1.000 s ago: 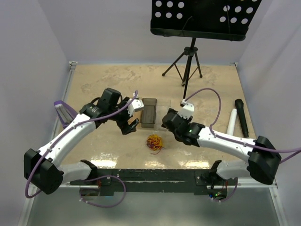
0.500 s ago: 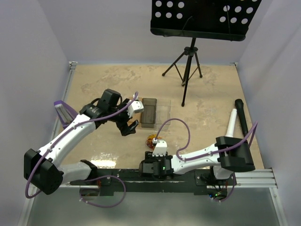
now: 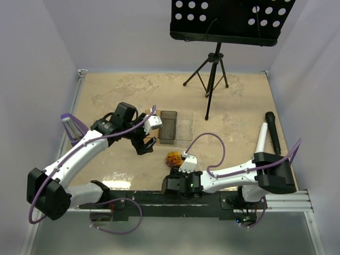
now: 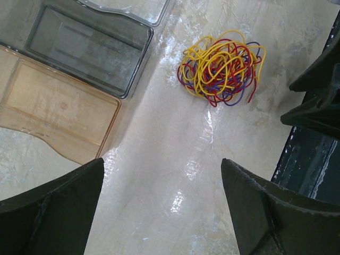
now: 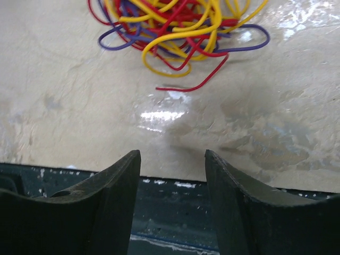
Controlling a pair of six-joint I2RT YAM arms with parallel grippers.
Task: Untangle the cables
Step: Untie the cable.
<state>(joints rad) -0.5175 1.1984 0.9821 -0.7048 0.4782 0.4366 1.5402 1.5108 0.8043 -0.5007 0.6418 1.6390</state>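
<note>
just ahead of the right gripper (image 5: 172, 159), past its fingertips and away from the black front rail (image 5: 175, 204), lies the tangle of thin yellow, red and purple cables (image 5: 175, 32) on the beige tabletop (image 5: 64, 106).

- right gripper's jaws stand apart with only bare tabletop between them; they grip nothing and sit low at the near edge.
- left gripper (image 4: 162, 164) is spread wide and empty. it hovers higher, with the tangle ahead of it and off to its right-hand finger's side.
- top view: right gripper (image 3: 175, 180) is just beside the cables (image 3: 174, 158), while the left gripper (image 3: 144, 144) is near but clearly further. the right arm looks the likelier one to reach in.
- the clump is roughly round, a little wider across the right gripper's gap than deep, with no real long axis. one loose red end trails out toward the right jaws.

view differences:
- right wrist resolves single strands (the red tail, purple loops on both flanks) but crops the far half.
- left wrist shows the whole outline of the cables (image 4: 220, 66), apart from the smoky clear plastic tray (image 4: 87, 48) and the amber clear tray (image 4: 58, 114) by the left-hand finger.
- top view alone places both arms, but there the strands blur into one blob.
</note>
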